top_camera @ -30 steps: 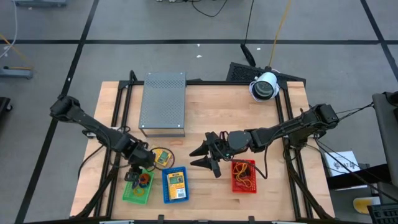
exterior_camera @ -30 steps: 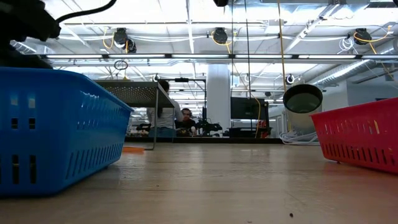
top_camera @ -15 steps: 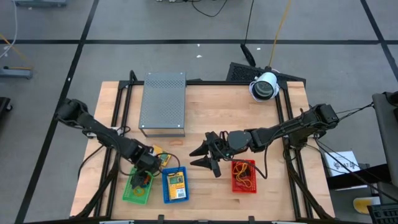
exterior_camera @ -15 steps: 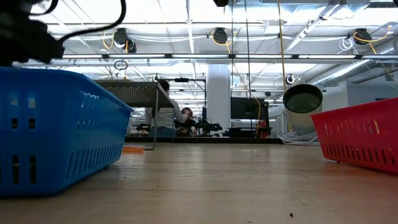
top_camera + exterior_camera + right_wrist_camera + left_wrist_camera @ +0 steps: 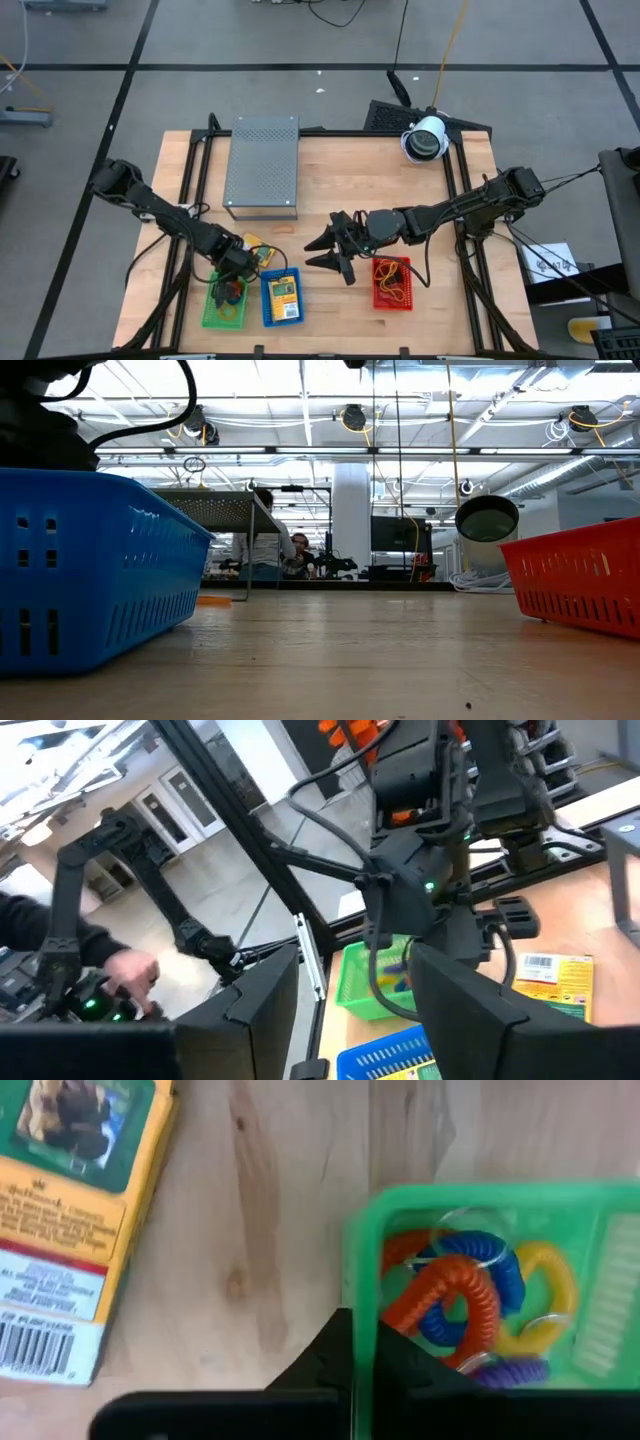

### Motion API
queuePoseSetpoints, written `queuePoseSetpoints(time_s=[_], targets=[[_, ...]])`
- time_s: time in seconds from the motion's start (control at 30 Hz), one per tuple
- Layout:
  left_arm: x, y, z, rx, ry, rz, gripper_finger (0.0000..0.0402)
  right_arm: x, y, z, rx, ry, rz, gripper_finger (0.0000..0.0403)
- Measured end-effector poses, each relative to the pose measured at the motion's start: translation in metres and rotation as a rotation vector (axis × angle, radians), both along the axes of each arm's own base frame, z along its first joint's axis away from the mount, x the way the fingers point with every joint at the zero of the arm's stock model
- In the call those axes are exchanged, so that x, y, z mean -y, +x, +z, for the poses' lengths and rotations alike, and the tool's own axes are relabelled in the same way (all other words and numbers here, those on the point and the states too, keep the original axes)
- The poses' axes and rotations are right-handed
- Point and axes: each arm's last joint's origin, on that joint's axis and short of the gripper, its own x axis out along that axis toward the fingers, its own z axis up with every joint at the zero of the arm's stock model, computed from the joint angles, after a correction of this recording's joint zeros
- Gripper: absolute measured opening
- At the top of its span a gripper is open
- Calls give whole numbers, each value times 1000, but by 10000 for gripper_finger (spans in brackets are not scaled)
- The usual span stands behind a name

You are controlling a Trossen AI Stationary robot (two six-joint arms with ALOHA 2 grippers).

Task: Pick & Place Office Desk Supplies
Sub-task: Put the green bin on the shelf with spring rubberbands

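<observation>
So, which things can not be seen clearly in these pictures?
- Left gripper, high view: its own body hides what the fingers hold.
- Red basket, low view: walls hide the contents.
- Yellow packet, left wrist view: cut off by the edge.

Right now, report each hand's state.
Left hand: closed at the green basket rim; whether it grips anything cannot be told.
Right hand: open, holding nothing.
</observation>
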Motion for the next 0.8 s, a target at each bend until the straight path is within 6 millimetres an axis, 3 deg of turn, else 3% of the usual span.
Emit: queuePoseSetpoints(time_s=[0.2,0.33,0.53,0.8], targets=[[3,3,3,-17,-45,66,5,4,-1,2,12,-46,-138,180],[4,2,16,0,-96,84,4,7,-9,13,30,-87,-174,180],[-1,0,52,69,-134,115,3,12,-28,23,-33,-146,-195,180],[-20,-8,105,128,-111,211,2,15,-48,37,-53,-214,-266,180]])
